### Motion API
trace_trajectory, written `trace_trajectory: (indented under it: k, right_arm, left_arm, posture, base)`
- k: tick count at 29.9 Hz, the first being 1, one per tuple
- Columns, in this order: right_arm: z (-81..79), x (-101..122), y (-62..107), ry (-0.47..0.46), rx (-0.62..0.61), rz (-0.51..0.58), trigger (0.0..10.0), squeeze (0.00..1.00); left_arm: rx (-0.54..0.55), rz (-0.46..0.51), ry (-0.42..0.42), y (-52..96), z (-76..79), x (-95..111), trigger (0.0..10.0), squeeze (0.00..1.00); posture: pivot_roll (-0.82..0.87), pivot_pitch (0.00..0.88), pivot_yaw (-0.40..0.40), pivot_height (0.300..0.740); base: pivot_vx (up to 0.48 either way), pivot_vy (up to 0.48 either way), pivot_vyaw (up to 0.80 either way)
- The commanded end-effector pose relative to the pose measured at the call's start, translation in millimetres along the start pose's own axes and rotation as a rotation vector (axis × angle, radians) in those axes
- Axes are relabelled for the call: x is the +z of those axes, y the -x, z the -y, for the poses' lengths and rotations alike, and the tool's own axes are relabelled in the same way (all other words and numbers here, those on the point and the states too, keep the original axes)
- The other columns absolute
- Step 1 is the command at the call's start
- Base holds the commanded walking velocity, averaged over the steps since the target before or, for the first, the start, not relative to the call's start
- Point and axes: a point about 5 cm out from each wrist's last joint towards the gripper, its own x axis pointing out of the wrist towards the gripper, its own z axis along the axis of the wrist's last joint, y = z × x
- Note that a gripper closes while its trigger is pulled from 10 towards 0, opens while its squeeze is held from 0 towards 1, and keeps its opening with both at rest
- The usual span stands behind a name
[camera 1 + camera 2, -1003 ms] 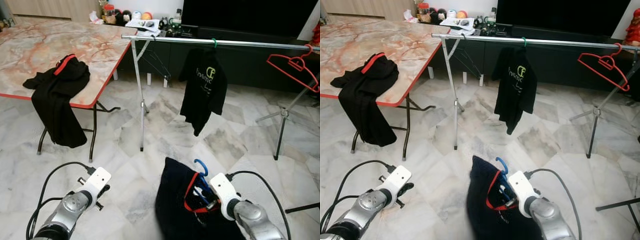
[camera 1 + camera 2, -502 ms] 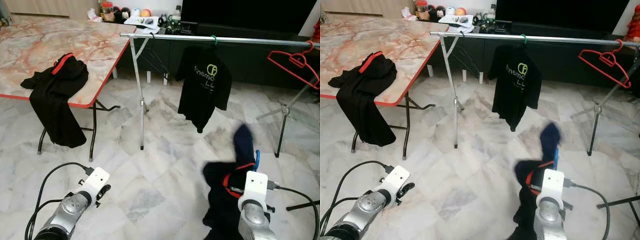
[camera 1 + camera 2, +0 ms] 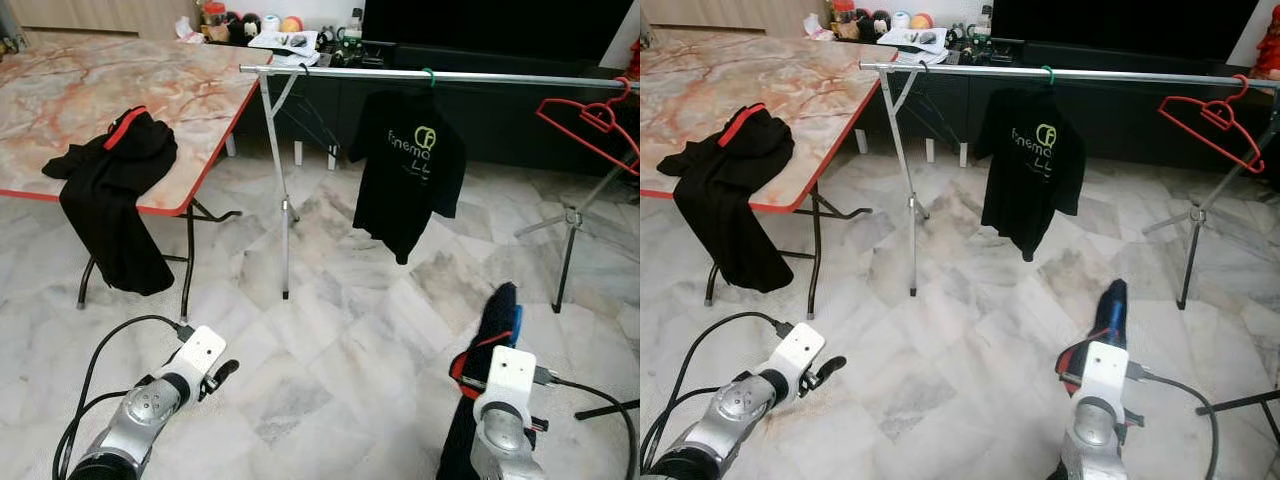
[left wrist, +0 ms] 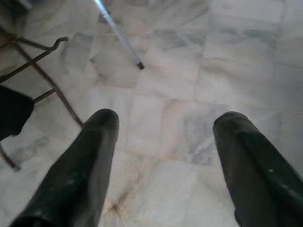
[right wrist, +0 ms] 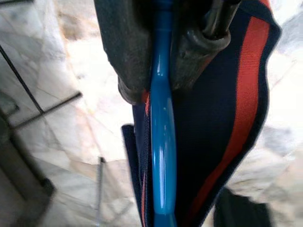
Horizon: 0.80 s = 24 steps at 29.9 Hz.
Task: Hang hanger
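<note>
Blue hanger (image 5: 162,142), carrying a dark navy garment with a red stripe (image 5: 213,123), is pinched between the fingers (image 5: 125,52) of the right gripper (image 5: 163,61), low on the robot's right over the marble floor (image 3: 340,330); in the head views the garment (image 3: 490,350) hangs down just ahead of that wrist. Beyond it a silver clothes rail (image 3: 440,76) runs across the room, with a black T-shirt (image 3: 410,170) hanging near its middle on a green hook and a bare red hanger (image 3: 592,125) at its far right end. On the left, the marble-topped desk (image 3: 120,80) has black clothing with a red trim (image 3: 110,190) draped over its edge. The left gripper (image 4: 163,142) hangs low over the floor, its fingers spread apart and holding nothing.
</note>
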Motion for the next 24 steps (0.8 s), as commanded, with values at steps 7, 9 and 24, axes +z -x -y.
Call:
trace_trajectory:
  k: [7,9,24]
  right_arm:
    - [-24.1,5,1.2,0.194,0.305,0.034,10.0,0.00]
    - [-33.2,0,5.1,0.265,0.445,0.015,10.0,0.00]
    - [-1.1,-14,8.2,0.792,1.057,-0.107,10.0,0.00]
  left_arm:
    - [-0.052,0.119,-0.040,0.0,1.9,20,10.0,0.77]
    - [-0.054,0.140,-0.038,0.2,-0.1,24,10.0,0.53]
    - [-0.446,0.156,-0.123,14.2,18.5,34,10.0,0.00]
  posture:
    - [-0.01,0.102,0.011,0.740]
    - [-0.01,0.099,0.014,0.740]
    - [0.00,0.093,-0.001,0.740]
  base:
    - [0.000,0.000,0.00]
    - [0.000,0.000,0.00]
    - [0.000,0.000,0.00]
